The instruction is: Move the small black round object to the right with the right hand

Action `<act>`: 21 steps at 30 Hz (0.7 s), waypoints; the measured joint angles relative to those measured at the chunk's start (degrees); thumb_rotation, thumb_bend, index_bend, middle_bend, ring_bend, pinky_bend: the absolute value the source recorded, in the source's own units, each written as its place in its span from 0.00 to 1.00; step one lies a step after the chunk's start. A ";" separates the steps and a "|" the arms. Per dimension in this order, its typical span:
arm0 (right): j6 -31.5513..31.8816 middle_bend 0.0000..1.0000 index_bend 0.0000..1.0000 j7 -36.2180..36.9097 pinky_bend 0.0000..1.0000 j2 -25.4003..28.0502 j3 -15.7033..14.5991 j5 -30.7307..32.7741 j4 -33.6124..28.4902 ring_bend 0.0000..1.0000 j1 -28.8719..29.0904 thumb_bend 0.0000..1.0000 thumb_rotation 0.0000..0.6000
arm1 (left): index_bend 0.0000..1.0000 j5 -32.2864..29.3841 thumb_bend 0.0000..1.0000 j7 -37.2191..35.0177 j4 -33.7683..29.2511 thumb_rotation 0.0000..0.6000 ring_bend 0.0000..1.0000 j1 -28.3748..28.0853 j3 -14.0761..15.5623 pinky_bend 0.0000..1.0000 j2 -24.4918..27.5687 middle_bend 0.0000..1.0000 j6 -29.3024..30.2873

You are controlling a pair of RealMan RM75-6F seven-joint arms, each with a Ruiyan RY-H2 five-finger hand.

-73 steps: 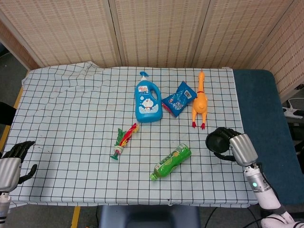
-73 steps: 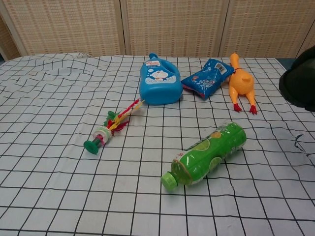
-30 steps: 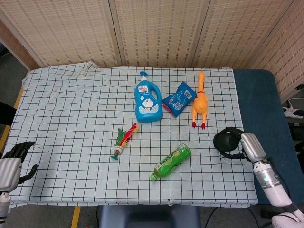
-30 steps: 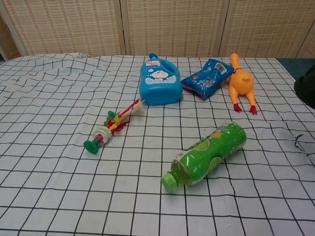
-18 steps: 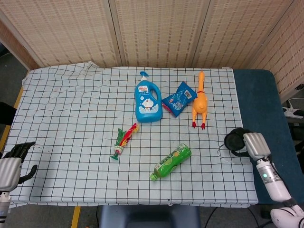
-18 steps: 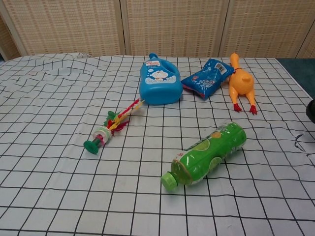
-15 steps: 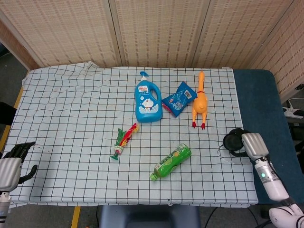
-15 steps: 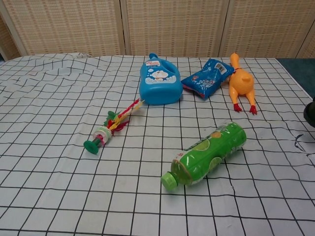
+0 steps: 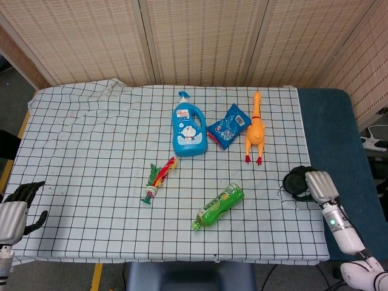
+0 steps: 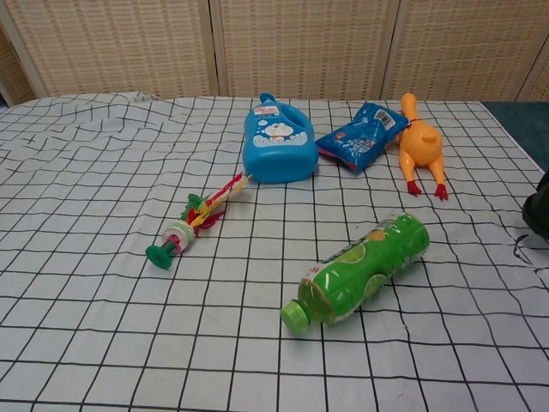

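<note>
The small black round object (image 9: pixel 295 180) sits at the right edge of the checkered table (image 9: pixel 91 145), level with the green bottle. My right hand (image 9: pixel 319 184) lies against its right side with fingers curled over it, gripping it. The chest view shows only a dark sliver of the black object (image 10: pixel 538 215) at the right border, and the right hand itself is cut off there. My left hand (image 9: pixel 15 209) hangs off the table's front left corner, fingers spread and holding nothing.
A green bottle (image 9: pixel 218 206) lies left of the black object. A yellow rubber chicken (image 9: pixel 255 130), a blue snack bag (image 9: pixel 228 126) and a blue detergent bottle (image 9: pixel 188 130) stand further back. A red-green toy (image 9: pixel 157 180) lies mid-table. A dark blue surface (image 9: pixel 339 133) borders the table's right side.
My right hand carried the black object rightward to the table's right edge, then drifted slightly back left. The left hand has not moved.
</note>
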 measured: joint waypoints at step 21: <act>-1.18 0.16 0.25 -0.57 0.21 1.25 -0.04 0.91 -1.05 0.03 -0.35 0.14 1.00 | 0.15 -0.29 0.37 0.07 0.04 1.00 0.13 -0.18 0.01 0.33 0.03 0.18 -0.48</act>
